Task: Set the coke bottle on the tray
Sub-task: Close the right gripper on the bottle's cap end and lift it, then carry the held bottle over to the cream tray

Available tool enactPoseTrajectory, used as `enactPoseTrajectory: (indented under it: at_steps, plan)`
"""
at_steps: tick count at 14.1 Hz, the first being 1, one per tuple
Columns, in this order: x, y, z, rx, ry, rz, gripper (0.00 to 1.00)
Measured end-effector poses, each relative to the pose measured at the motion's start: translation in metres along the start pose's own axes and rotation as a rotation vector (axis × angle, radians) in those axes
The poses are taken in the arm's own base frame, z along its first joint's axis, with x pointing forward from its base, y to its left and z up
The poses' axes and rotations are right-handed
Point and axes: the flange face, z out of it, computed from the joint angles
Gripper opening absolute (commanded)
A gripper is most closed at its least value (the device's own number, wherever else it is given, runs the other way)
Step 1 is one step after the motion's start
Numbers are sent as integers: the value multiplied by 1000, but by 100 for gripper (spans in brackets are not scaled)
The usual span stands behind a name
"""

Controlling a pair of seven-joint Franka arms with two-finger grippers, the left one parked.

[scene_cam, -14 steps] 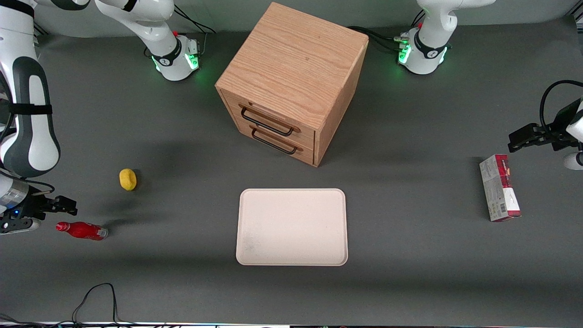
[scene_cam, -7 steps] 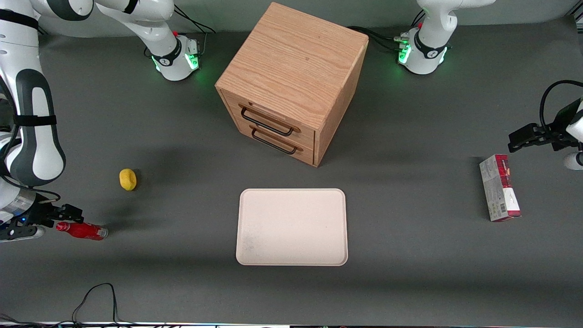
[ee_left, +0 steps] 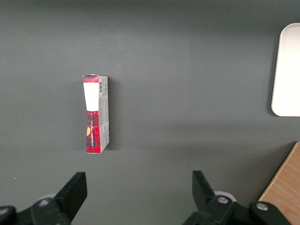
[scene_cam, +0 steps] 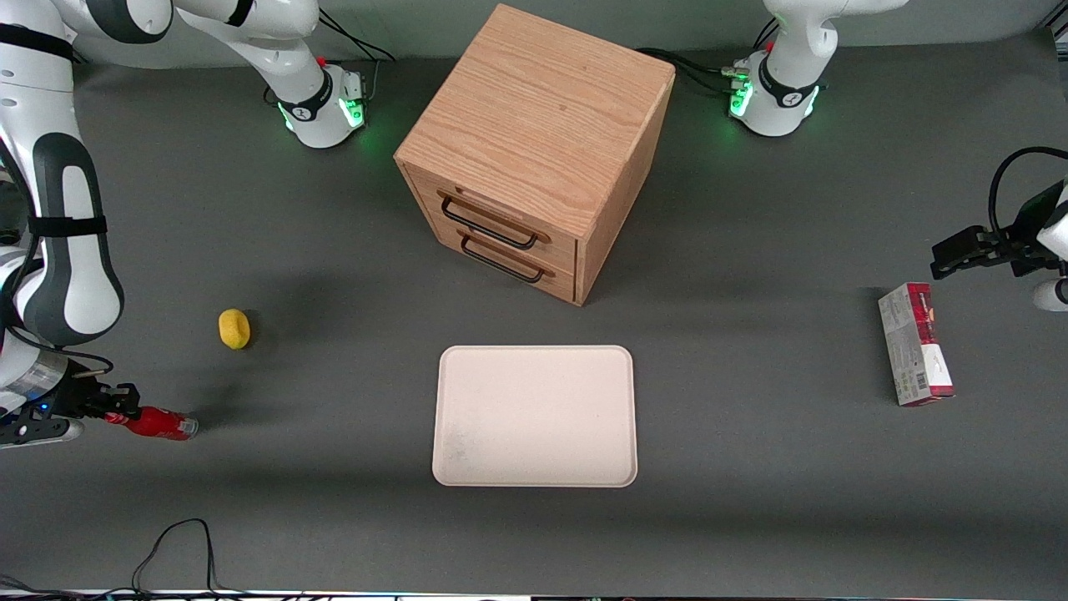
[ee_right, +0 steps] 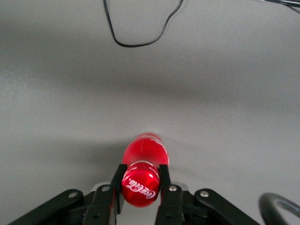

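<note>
The coke bottle point(scene_cam: 160, 423) is a small slim red bottle standing upright on the grey table at the working arm's end, well away from the cream tray point(scene_cam: 534, 416). My right gripper point(scene_cam: 119, 406) is at the bottle's cap end, well above the table. In the right wrist view the gripper point(ee_right: 141, 177) has its two black fingers point(ee_right: 118, 182) pressed against both sides of the red cap and neck of the bottle point(ee_right: 146, 150). The tray holds nothing; its edge also shows in the left wrist view point(ee_left: 287, 70).
A yellow lump point(scene_cam: 234, 328) lies farther from the front camera than the bottle. The wooden drawer cabinet point(scene_cam: 534, 142) stands farther back than the tray. A red-and-grey carton point(scene_cam: 915, 344) lies toward the parked arm's end. A black cable point(scene_cam: 175, 542) loops near the table's front edge.
My gripper has moved down and toward the front camera onto the bottle's cap end and closed on it. The bottle still stands in the same place.
</note>
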Motion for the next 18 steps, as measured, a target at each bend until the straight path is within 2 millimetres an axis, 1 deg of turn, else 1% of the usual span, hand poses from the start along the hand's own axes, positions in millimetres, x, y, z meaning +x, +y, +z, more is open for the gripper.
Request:
enactPoseTrajectory:
  at_steps: [4, 5, 6, 7, 8, 10, 11, 12, 13, 14, 16, 18]
  plan:
    - [3, -2, -2, 2, 6, 4, 0]
    - [6, -4, -6, 7, 8, 15, 0]
    - [12, -8, -15, 18, -1, 33, 0]
    - [18, -12, -32, 39, -29, 56, 0]
    - [25, -18, -57, 60, -59, 80, 0]
    - [37, -36, -119, 95, -106, 132, 0]
    - [42, -49, -152, 104, -121, 155, 0]
    - [45, -67, -181, 95, -138, 173, 0]
    - [49, -90, -206, 79, -153, 192, 0]
    - [53, -118, -226, 64, -163, 219, 0]
    - [61, -179, -253, 53, -164, 287, 0]
    - [67, -247, -269, 75, -151, 354, 0]
